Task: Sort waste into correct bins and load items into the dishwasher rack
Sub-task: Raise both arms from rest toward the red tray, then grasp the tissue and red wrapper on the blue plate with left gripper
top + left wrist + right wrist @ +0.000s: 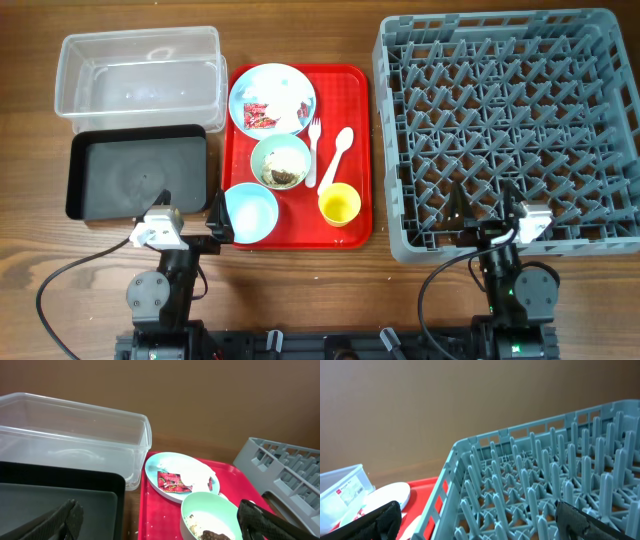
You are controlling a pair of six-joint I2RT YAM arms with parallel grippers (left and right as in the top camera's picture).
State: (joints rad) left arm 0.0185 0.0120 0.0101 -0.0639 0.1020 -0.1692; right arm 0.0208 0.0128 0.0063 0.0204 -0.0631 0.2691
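Observation:
On the red tray [350,95] sit a light blue plate [285,80] with red and white wrappers [262,115], a pale green bowl [262,150] with brown lumps and rice crumbs [282,177], a light blue bowl [250,213], a yellow cup [339,205], a white fork [313,150] and a spoon [340,150]. The clear tub [140,75] and black tray [140,172] lie left. The grey rack [385,150] stands right. My left gripper [190,208] is open and empty at the near edge between black tray and blue bowl. My right gripper [484,210] is open and empty at the rack's near edge.
In the left wrist view my open gripper [160,525] frames the green bowl [200,505], with the plate [195,467], wrapper [172,481], tub [75,435] and black tray [50,495] beyond. The right wrist view shows my open gripper [480,522] before the rack's pegs [545,475].

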